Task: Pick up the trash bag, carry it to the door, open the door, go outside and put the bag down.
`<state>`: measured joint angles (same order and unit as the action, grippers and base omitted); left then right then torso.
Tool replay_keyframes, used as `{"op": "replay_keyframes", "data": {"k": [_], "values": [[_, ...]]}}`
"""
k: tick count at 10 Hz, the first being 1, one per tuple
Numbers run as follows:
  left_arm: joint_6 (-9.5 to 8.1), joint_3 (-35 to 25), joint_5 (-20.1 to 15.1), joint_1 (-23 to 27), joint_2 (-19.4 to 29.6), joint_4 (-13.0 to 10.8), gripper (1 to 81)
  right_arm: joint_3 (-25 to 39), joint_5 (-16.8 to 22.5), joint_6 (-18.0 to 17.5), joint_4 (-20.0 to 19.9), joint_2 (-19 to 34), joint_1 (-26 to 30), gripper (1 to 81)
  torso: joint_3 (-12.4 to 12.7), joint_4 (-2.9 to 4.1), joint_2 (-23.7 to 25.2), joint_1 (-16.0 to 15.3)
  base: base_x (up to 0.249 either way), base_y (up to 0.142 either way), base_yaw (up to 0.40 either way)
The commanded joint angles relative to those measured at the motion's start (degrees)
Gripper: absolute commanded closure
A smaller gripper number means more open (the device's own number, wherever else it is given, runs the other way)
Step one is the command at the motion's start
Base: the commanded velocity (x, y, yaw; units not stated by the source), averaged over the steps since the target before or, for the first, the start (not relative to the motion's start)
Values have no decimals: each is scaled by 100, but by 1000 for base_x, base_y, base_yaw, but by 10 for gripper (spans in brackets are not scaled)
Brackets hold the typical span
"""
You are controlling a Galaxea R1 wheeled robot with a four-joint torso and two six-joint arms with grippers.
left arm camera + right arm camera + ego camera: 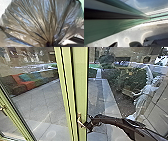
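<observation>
Trash bag (37,23): neck gathered, clamped in left gripper (50,44). Right gripper (87,124): at handle (80,122); whether clamped, cannot tell. Advised handling: secure hold before working handle; door (80,79) eased gently, bag kept clear of edge.

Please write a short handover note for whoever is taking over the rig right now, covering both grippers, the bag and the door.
Left gripper: closed on the trash bag, whose folds draw together there.
Right gripper: at the handle of the door; whether it grips it, I cannot tell.
Done: bag picked up and brought to the door.
Left: getting the door open (I cannot tell whether it has begun to swing), going out to the paved yard, putting the bag down.
</observation>
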<state>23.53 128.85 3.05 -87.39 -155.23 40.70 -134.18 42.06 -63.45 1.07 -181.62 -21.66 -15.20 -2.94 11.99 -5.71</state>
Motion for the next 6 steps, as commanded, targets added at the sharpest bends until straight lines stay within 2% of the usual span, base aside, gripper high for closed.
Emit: {"op": "replay_keyframes", "data": {"k": [1, 4, 6], "values": [[-24, -53, -507, 131, 89, 43, 811, -257, -198, -466, 323, -339, 966, 10, 0, 0, 0, -2, 113, 0, 0], [-24, -53, -524, 139, 97, 43, 811, -257, -189, -484, 280, -339, 1123, 10, 0, -4, 2, 6, 112, 0, 0], [-24, -53, -533, 131, 106, 43, 811, -257, -189, -484, 244, -281, 1230, 10, -2, -4, -2, 0, 32, 0, 0]]}}
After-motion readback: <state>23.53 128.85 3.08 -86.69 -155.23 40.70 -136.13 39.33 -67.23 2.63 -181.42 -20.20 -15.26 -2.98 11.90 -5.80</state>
